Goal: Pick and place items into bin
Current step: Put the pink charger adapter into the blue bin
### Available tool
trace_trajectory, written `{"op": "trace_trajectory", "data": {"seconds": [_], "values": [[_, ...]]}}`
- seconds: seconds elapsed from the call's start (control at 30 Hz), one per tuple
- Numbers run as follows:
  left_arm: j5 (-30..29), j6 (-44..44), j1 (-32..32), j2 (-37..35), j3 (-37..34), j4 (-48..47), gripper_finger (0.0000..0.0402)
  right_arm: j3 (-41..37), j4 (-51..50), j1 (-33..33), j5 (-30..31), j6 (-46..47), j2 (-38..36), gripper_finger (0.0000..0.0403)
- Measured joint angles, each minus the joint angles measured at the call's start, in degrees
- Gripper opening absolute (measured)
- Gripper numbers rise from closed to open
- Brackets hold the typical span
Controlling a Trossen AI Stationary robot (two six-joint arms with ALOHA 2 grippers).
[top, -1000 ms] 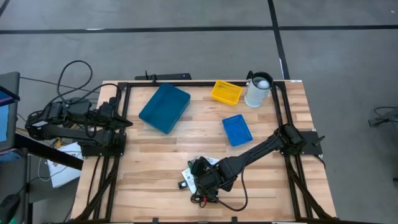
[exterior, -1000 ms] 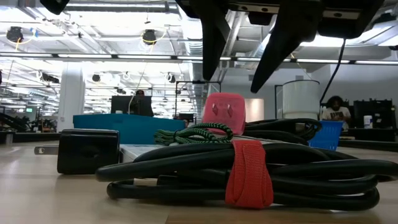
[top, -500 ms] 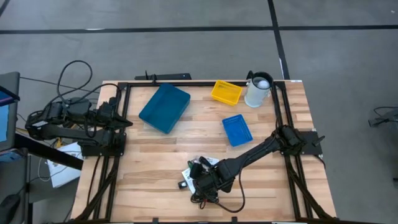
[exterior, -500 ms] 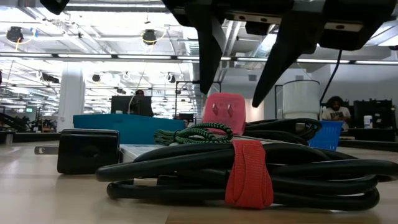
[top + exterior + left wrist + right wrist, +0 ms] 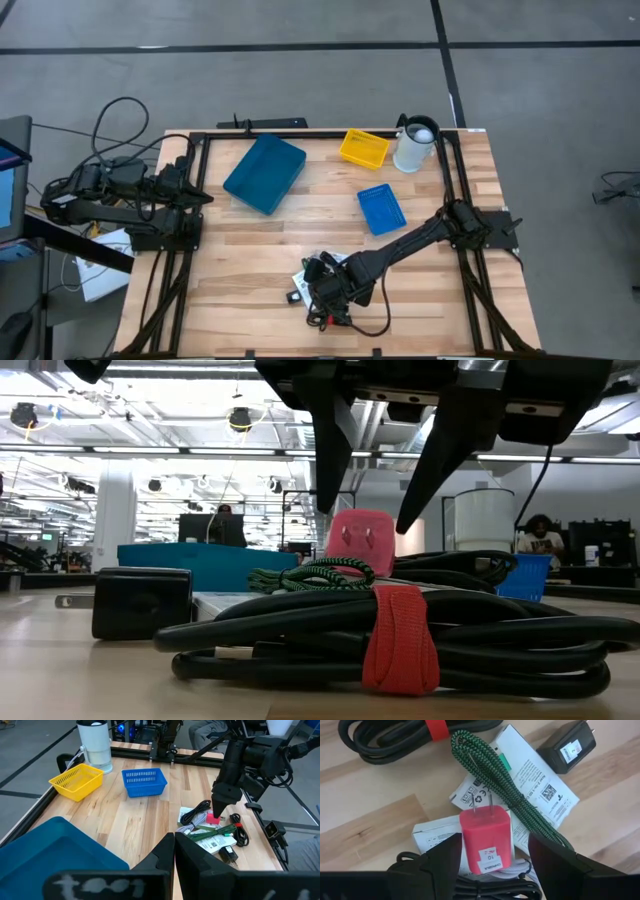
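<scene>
The table (image 5: 250, 240) is pale wood planks, smooth with a faint sheen. On it, the red-pink plug (image 5: 485, 839) looks like smooth matt plastic with two bright metal prongs. The green cord (image 5: 512, 790) is woven cloth braid, rough-textured. The white cards (image 5: 540, 785) are printed matt paper. The black cable (image 5: 400, 645) looks rubbery, slightly glossy, bound by a red cloth strap (image 5: 399, 638).

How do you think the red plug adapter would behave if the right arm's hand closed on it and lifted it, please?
The red plug adapter looks like a rigid, boxy block, so it should probably hold its shape between the open fingers of the right hand. Its smooth sides might slip. It lies on white cards beside the green braided cord, which could shift or snag.
</scene>
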Motion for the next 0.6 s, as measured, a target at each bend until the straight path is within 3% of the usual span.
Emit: {"op": "trace_trajectory", "data": {"seconds": [0.6], "values": [[0.00, 0.00, 0.00, -0.02, 0.00, 0.00, 0.0000, -1.77, 1.92, -0.77, -2.25, -1.06, 0.00, 0.0223]]}}
